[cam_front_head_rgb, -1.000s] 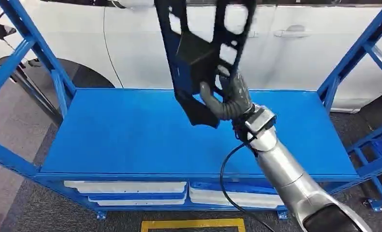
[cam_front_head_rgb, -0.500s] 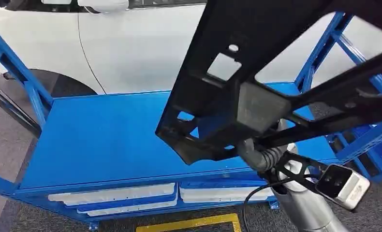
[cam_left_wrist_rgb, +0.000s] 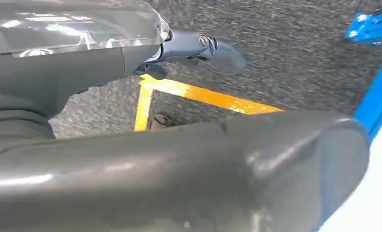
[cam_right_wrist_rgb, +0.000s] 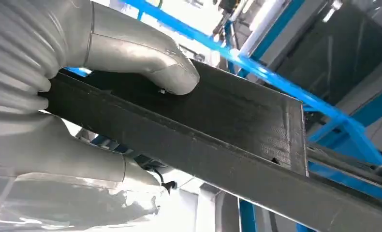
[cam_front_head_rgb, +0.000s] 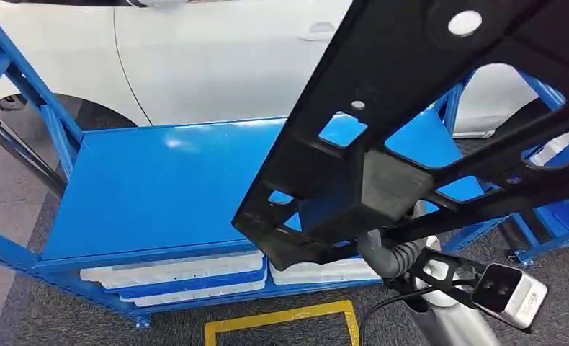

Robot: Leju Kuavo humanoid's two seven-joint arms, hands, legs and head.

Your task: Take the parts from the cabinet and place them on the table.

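Above the right hand (cam_front_head_rgb: 391,249): black perforated panel (cam_front_head_rgb: 426,137), clamped between thumb and fingers.
Change: panel still held clear of blue shelf (cam_front_head_rgb: 159,187), looming nearer the camera.
Meaning: carry to surface looks next.
Left hand (cam_left_wrist_rgb: 198,46): fingers open.

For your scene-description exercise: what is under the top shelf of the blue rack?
Under the blue shelf lie white flat panels in stacks. The black part, held by the right hand, covers the rack's right side.
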